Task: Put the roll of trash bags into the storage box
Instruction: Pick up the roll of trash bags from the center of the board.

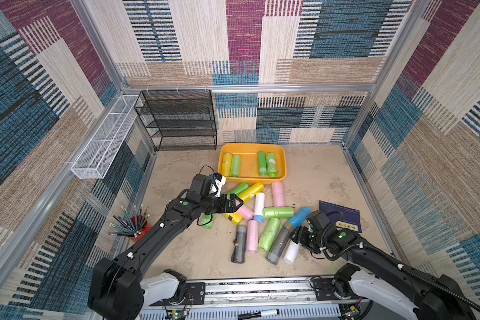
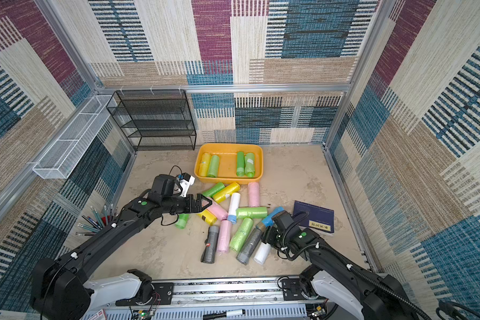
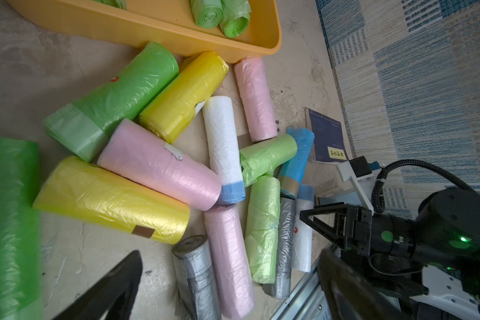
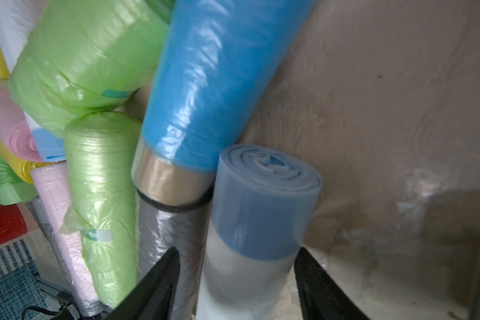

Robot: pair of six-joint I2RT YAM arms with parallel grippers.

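Right gripper (image 4: 237, 249) straddled the white blue-ended roll (image 4: 250, 216), jaws apart, not clamped; left gripper (image 1: 233, 203) gaped wide.

I note the storage box (image 1: 248, 165) at the back of the table (image 1: 316, 177), four rolls (image 1: 235, 165) in it, the mesh rack (image 1: 178, 122) behind-left. Loose rolls (image 1: 277, 212) lie heaped just before it, a book (image 1: 338, 216) to their right, a pencil cup (image 1: 135, 223) well left.

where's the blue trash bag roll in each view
In a top view: blue roll right of centre, near the book.
In a top view: same place.
Left wrist: between the light green roll and the book.
Right wrist: large, mid-frame.
Shared landmark: the grey roll at its taped end.
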